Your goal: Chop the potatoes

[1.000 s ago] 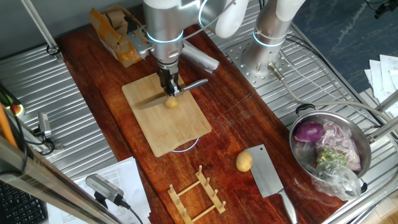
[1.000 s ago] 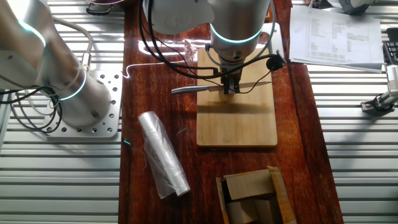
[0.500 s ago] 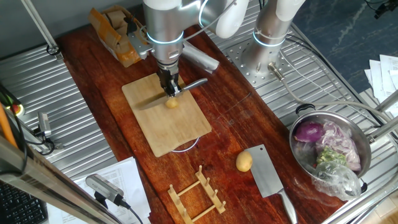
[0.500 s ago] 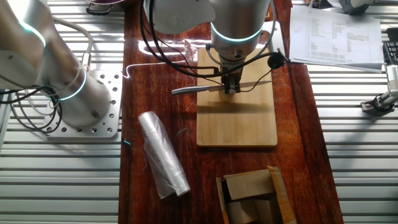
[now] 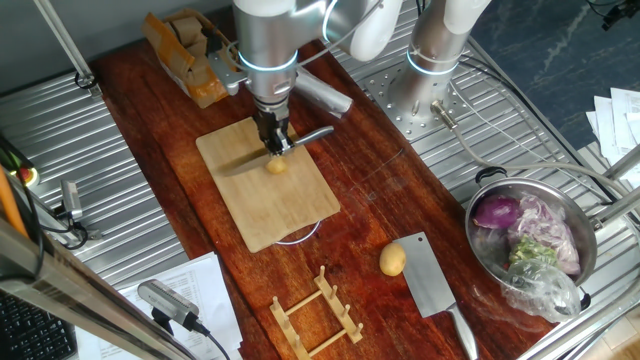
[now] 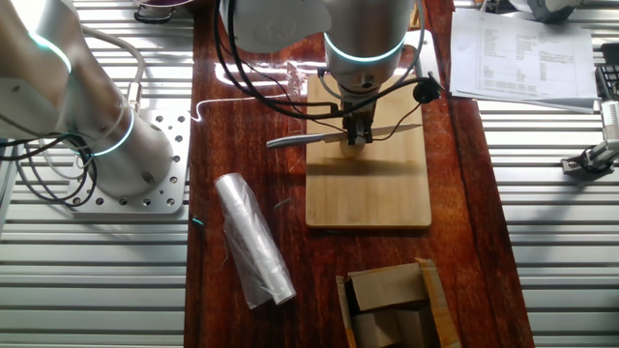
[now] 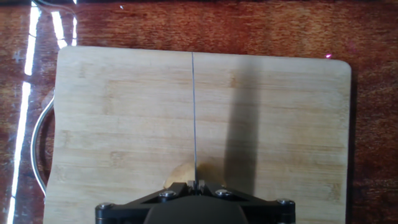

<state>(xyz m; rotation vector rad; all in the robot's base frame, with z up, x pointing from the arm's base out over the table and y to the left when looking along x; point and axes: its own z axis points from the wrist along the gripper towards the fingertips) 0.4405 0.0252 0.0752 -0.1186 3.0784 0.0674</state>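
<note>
A small yellow-tan potato (image 5: 276, 166) lies on the bamboo cutting board (image 5: 290, 205). My gripper (image 5: 274, 143) stands just above it, shut on a knife (image 5: 245, 160) with its blade running out over the board and its silver handle (image 5: 315, 134) on the other side. In the other fixed view the gripper (image 6: 359, 134) holds the knife (image 6: 319, 137) level across the board (image 6: 368, 188). In the hand view the blade's thin edge (image 7: 193, 112) runs straight ahead, and the potato (image 7: 181, 174) peeks out just under the gripper (image 7: 196, 184). A second whole potato (image 5: 392, 260) sits off the board.
A cleaver (image 5: 432, 280) lies beside the second potato. A steel bowl (image 5: 590, 235) at the right holds a purple-red onion (image 5: 496, 212) and scraps. A wooden rack (image 5: 318, 312), a cardboard box (image 5: 185, 55) and a rolled plastic bag (image 6: 253, 240) stand around the board.
</note>
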